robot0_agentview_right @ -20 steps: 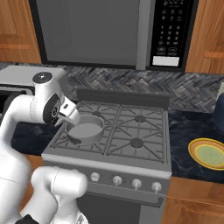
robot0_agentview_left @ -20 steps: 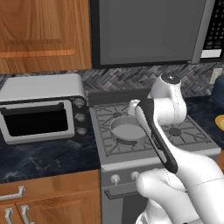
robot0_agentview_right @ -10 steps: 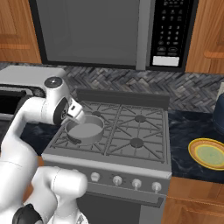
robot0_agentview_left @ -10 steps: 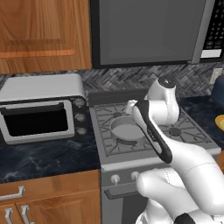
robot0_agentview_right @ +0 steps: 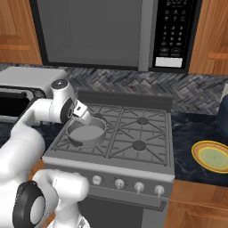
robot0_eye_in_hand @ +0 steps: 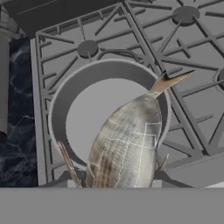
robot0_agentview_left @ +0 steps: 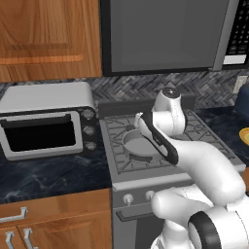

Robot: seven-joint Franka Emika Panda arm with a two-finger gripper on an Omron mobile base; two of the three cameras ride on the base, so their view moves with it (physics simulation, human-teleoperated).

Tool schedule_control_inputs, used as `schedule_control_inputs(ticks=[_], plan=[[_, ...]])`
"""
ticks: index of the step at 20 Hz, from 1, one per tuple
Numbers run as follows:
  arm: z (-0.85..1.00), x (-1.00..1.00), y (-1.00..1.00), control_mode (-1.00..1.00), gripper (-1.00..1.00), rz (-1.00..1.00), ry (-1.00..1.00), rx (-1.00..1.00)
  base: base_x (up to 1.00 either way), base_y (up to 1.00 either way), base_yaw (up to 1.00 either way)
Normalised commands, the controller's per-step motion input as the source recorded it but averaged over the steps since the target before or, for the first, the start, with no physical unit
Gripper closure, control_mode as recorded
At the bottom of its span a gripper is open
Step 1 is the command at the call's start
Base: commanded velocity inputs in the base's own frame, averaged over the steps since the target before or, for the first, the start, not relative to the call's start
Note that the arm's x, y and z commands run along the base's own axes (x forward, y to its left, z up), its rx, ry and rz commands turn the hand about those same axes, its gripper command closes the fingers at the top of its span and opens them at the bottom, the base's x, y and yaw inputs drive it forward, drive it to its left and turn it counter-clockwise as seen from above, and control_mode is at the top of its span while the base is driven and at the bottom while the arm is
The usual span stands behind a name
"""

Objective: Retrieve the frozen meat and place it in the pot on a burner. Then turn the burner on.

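Observation:
My gripper [robot0_eye_in_hand: 119,178] is shut on the frozen meat [robot0_eye_in_hand: 127,140], a pale grey, fish-shaped piece with a tan tail that hangs over the near right part of the pot [robot0_eye_in_hand: 61,105]. The pot [robot0_agentview_left: 136,144] is round, grey and shallow, stands on the stove's front left burner and has nothing inside. Its short handle points toward the stove's front edge. In the right base view the gripper [robot0_agentview_right: 85,117] hovers just above the pot [robot0_agentview_right: 87,133] at its back left rim. Another burner [robot0_eye_in_hand: 87,47] lies bare behind the pot.
A silver toaster oven [robot0_agentview_left: 44,121] stands on the dark counter left of the stove. The stove knobs [robot0_agentview_right: 118,182] line its front panel. A microwave [robot0_agentview_right: 173,31] hangs above. A yellow plate [robot0_agentview_right: 213,156] rests on the counter to the right.
The arm has swung a little to the right, bringing the hand and the meat further in over the pot. The pot has stayed in place.

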Motion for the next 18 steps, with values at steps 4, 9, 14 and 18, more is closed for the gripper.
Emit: schedule_control_inputs(ticks=[4,9,14,18], plan=[[-0.36,0.13,0.00,-1.00,1.00,0.00,0.01,0.00,0.00,0.00,0.00],[-0.31,0.10,0.00,-1.00,1.00,0.00,0.00,0.00,0.00,0.00,0.00],[-0.31,0.21,0.00,-1.00,1.00,0.00,0.00,0.00,0.00,0.00,0.00],[-0.19,0.39,0.00,-1.00,1.00,0.00,0.00,0.00,0.00,0.00,0.00]])
